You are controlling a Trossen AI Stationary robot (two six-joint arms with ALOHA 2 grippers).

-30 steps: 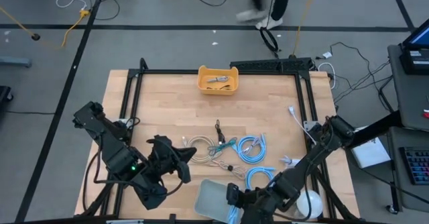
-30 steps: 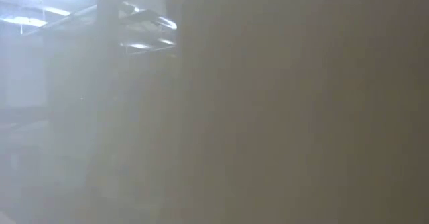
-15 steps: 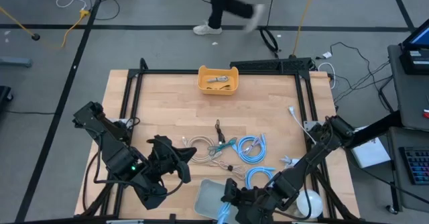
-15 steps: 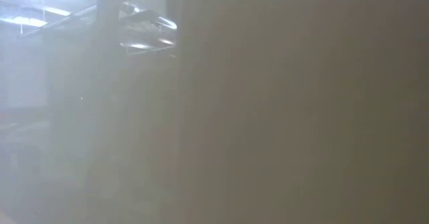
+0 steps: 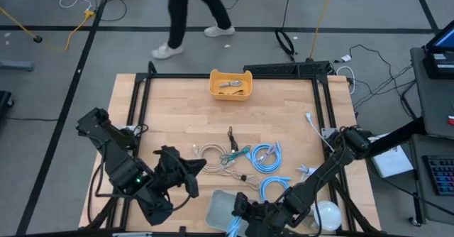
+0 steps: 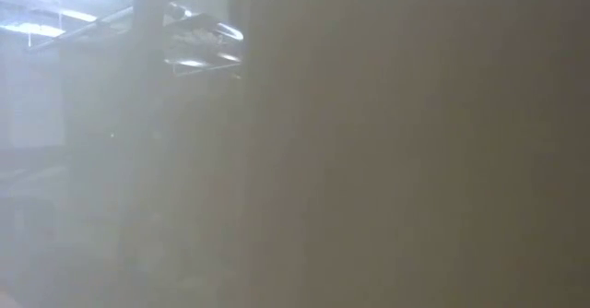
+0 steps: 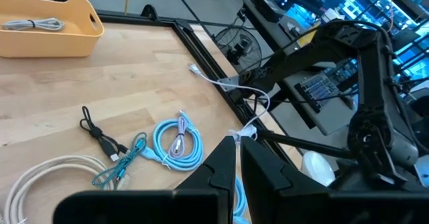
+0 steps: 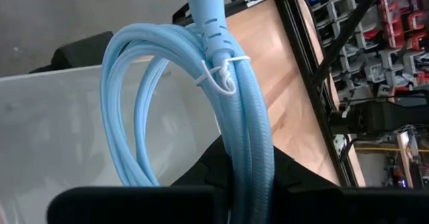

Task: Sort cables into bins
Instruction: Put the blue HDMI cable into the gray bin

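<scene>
On the wooden bench (image 5: 177, 116), seen from above, the right claw (image 5: 237, 219) is at the 6 o'clock edge, over the pale grey bin (image 5: 221, 208). It is clamped on a coiled light-blue cable (image 8: 228, 117); in the right wrist view the coil, tied with a white tie, passes between the two dark fingers (image 8: 221, 163), and the translucent wall of the grey bin is just behind it. In the high view a bit of this light blue shows at the claw, at the bin's edge.

The left claw (image 5: 190, 177) is at about 7 o'clock on the bench, near the beige cable (image 5: 209, 154), not touching it. In the left wrist view its fingers (image 7: 218, 174) stand together, with only a thin slit between them, and nothing is held.

In the middle of the bench lie the other cables: the beige coil, a short black cable (image 5: 231, 135) toward 12 o'clock from it, a thin teal cable (image 5: 240, 152) beside it, one light-blue coil (image 5: 267, 155) toward 3 o'clock, and another light-blue coil (image 5: 273, 187) toward 5 o'clock, close to the right arm.

The orange-yellow bin (image 5: 230, 85) stands at the 12 o'clock edge, with a thin grey cable (image 5: 229, 85) inside it.

A loose white cord (image 5: 312, 125) lies at 3 o'clock. A round white dome (image 5: 328, 214) sits at the 5 o'clock corner. A person (image 5: 190, 13) walks on the floor beyond the bench.

The low view shows only a blur.
</scene>
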